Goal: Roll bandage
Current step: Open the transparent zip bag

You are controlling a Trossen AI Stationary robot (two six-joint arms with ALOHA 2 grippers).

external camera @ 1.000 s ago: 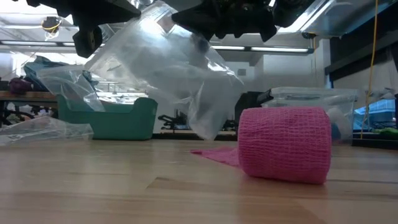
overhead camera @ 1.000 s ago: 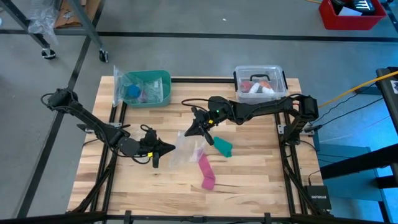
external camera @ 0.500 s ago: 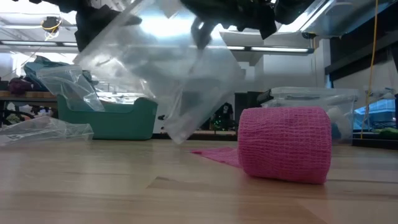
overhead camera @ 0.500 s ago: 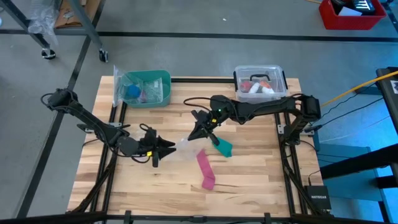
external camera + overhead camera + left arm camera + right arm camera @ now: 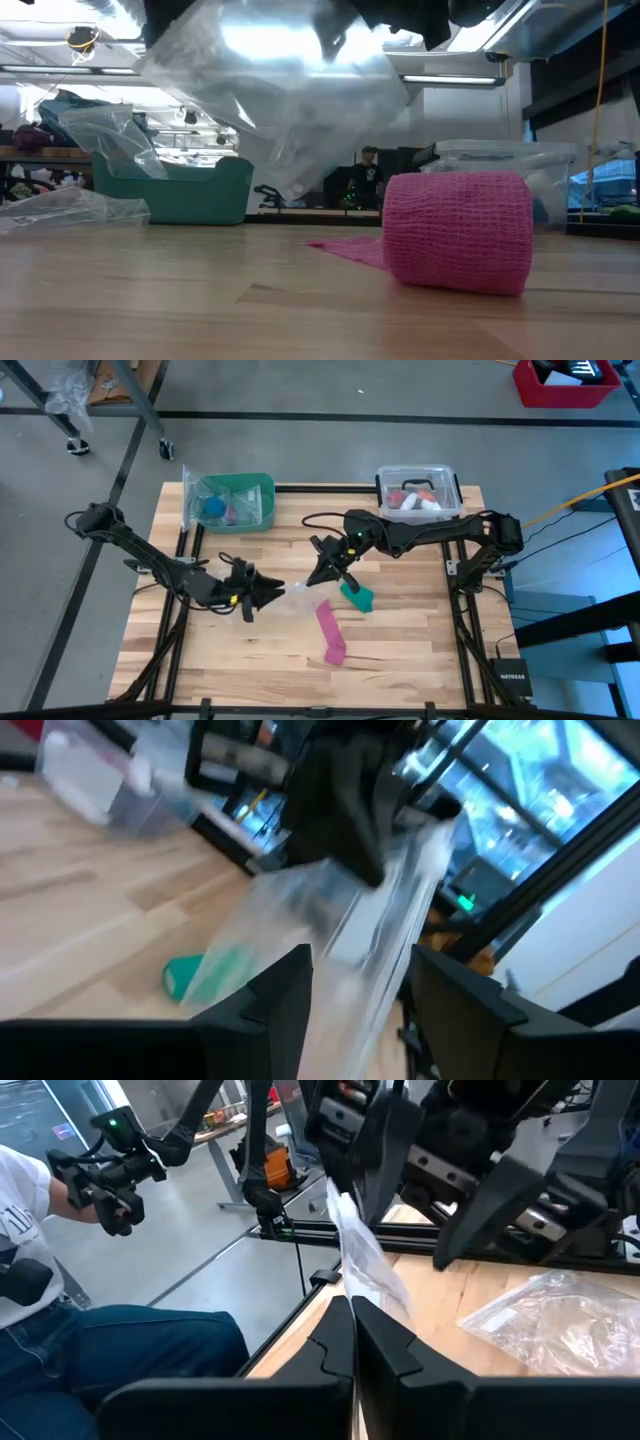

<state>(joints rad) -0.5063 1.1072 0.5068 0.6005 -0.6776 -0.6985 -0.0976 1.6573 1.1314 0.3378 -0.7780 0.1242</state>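
Observation:
The teal-green bandage (image 5: 357, 598) lies flat on the table right of centre, and no gripper touches it; it also shows in the left wrist view (image 5: 205, 975). Near it lies a pink strip (image 5: 330, 628) with a rolled end (image 5: 458, 230). A clear plastic bag (image 5: 298, 598) hangs between my two grippers. My right gripper (image 5: 322, 574) is shut on the bag. My left gripper (image 5: 272, 594) stands open, its fingers (image 5: 285, 995) on either side of the bag's other end. My right gripper pinches an edge of the clear bag (image 5: 362, 1285) between its two shut fingers, slanting down from the table's far right. The bag hangs below and beyond the fingers, clear of the table (image 5: 290, 190). My left gripper has the bag's other end (image 5: 370, 935) between its open fingers; I cannot tell whether they touch it.
A teal bin (image 5: 238, 500) with a bag in it stands at the far left. A clear lidded box (image 5: 418, 490) stands at the far right. Another crumpled plastic bag (image 5: 70, 208) lies on the table. A person in jeans (image 5: 110, 1350) is beyond the table's edge.
My left gripper has opened and let go of the bag, shifting slightly toward the right gripper. The bag, which was spread wide between both grippers, has drawn in, and its hanging lower corner has swung upward. The right gripper stays shut on it.

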